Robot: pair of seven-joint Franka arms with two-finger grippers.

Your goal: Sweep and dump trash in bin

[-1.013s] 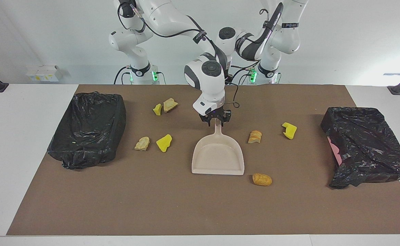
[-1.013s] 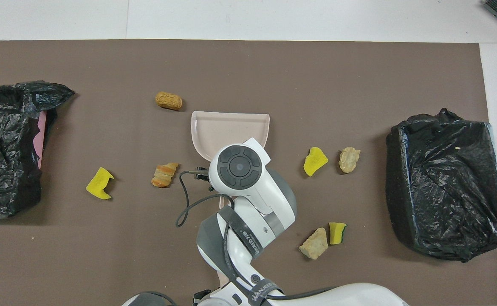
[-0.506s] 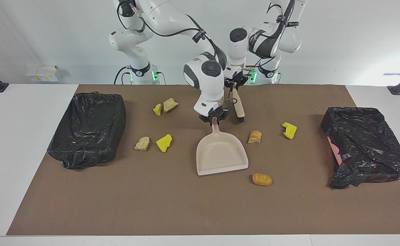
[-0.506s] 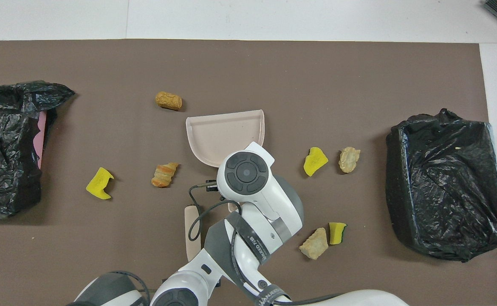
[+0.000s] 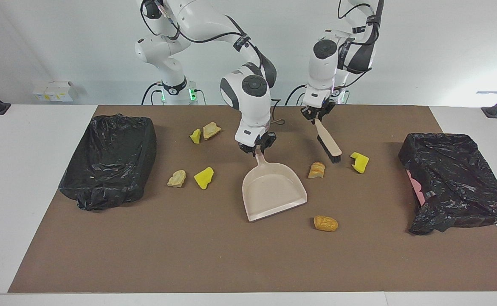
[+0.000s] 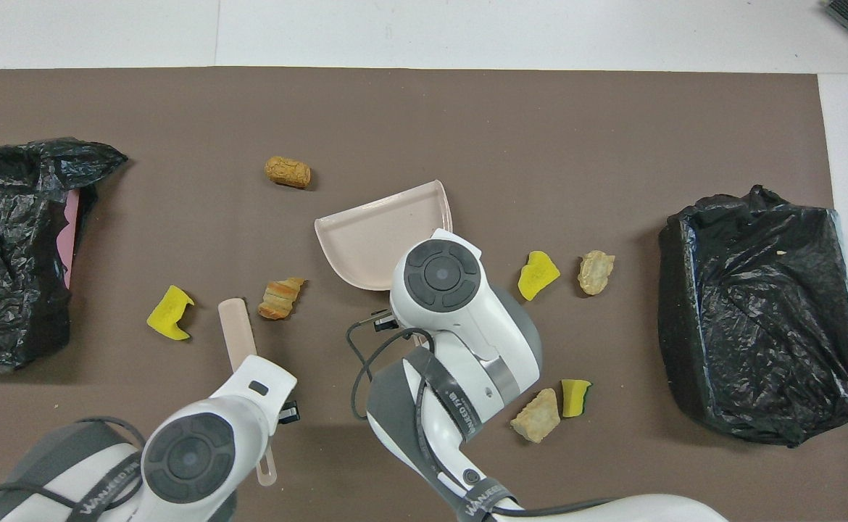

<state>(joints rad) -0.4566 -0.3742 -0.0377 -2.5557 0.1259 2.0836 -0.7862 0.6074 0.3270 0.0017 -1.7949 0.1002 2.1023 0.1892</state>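
Note:
My right gripper (image 5: 257, 148) is shut on the handle of the beige dustpan (image 5: 274, 191), whose mouth faces away from the robots mid-table; it also shows in the overhead view (image 6: 377, 232). My left gripper (image 5: 317, 115) is shut on a brush (image 5: 329, 144) that hangs slanted, bristles just above the mat between a bread lump (image 5: 317, 170) and a yellow chunk (image 5: 359, 162). A golden lump (image 5: 325, 223) lies beside the pan's mouth. Toward the right arm's end lie two yellow chunks (image 5: 204, 177) (image 5: 195, 136) and two tan lumps (image 5: 176, 178) (image 5: 211, 130).
A bin lined with a black bag (image 5: 108, 161) stands at the right arm's end of the brown mat. Another black-bagged bin (image 5: 452, 182), with pink showing at its side, stands at the left arm's end. White table borders the mat (image 5: 231, 263).
The left arm has swung the brush out from beside the right arm toward the left arm's end. The right gripper has turned the dustpan so its mouth angles toward the golden lump.

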